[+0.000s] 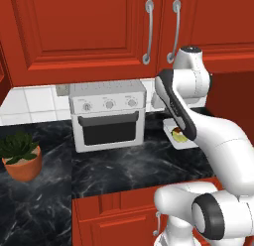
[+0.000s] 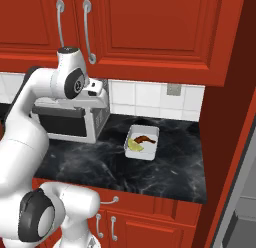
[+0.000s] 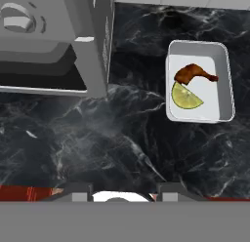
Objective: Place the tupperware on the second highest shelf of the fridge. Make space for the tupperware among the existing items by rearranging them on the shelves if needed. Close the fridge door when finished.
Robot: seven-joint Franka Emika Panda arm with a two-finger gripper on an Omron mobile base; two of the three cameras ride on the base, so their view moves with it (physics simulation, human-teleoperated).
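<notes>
The tupperware (image 3: 199,82) is sitting on the black marble counter (image 3: 122,143), just to the right of the grey toaster oven (image 3: 53,41), apart from it. A brown drumstick-shaped piece (image 3: 194,73) and a yellow-green lemon wedge (image 3: 185,96) are lying inside it, touching each other. The gripper (image 3: 122,190) is hovering above the counter, in front of the oven, gripping nothing; how far its jaws are standing apart cannot be told.
</notes>
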